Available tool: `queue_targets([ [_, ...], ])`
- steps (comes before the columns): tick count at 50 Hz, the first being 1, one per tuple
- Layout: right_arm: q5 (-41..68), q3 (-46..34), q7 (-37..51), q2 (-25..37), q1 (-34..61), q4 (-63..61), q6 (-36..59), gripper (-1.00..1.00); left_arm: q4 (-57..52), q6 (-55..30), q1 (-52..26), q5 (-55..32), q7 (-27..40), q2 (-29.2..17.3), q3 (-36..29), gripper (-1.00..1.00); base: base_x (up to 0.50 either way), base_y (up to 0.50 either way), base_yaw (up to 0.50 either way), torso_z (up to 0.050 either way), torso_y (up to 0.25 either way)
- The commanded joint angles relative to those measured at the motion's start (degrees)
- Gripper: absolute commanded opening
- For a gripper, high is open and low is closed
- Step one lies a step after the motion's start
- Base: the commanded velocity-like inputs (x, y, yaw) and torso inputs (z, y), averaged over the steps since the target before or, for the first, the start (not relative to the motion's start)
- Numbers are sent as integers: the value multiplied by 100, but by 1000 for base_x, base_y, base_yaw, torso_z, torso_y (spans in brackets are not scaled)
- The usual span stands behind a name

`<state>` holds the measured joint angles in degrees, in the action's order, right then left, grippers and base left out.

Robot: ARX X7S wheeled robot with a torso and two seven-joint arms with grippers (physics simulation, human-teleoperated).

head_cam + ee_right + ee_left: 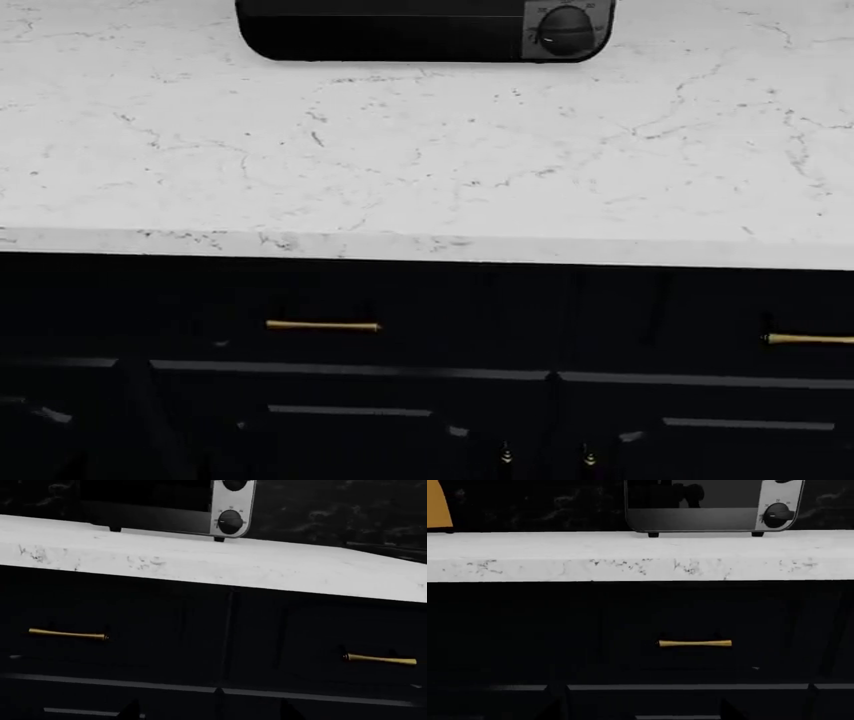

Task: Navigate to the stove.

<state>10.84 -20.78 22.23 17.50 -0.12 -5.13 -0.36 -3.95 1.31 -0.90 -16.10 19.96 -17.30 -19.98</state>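
Head view first: what is in front? asks Ana.

Ben: A white marble-look counter (400,150) fills most of it. A small black appliance (400,35) with 1 round dial (567,28) in view sits at the counter's back edge, cut off by the frame.

Ana: And under the counter's front edge?

Ben: Dark navy cabinets (441,300) with 2 gold handles, the first handle (322,326) below the appliance, the second handle (809,340) off toward the right and partly cropped.

Ana: Where is the stove?

Ben: Its dark edge shows at the far right of the right wrist view, past the counter's end. Counter, cabinets and that appliance are most of what the cameras take in.

Ana: What about the left gripper (640,711)?

Ben: In the left wrist view only 2 dark finger shapes show against the cabinet, set wide apart with nothing between them, so it looks spread. It faces a drawer front directly below the appliance. A yellow object (437,505) stands on the counter, well apart from the appliance, cropped too much to identify.

Ana: The right gripper (210,711)?

Ben: The same in its wrist view: 2 dim finger shapes held apart, gripping nothing, pointed at the seam between 2 drawer fronts. From here the appliance shows 2 dials, stacked.
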Motion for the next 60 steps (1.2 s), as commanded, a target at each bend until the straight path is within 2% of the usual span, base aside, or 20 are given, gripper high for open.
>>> queue_targets([
  [1, 17, -15, 16, 9, 13, 2, 5, 100, 5, 8, -9, -10, 12, -14, -17, 100, -469, -3, 0, 0, 0],
  [60, 46, -117, 110, 68, 30, -22, 15, 100, -17, 25, -14, -82, 80, -90, -85, 100, -475, -3, 0, 0, 0],
])
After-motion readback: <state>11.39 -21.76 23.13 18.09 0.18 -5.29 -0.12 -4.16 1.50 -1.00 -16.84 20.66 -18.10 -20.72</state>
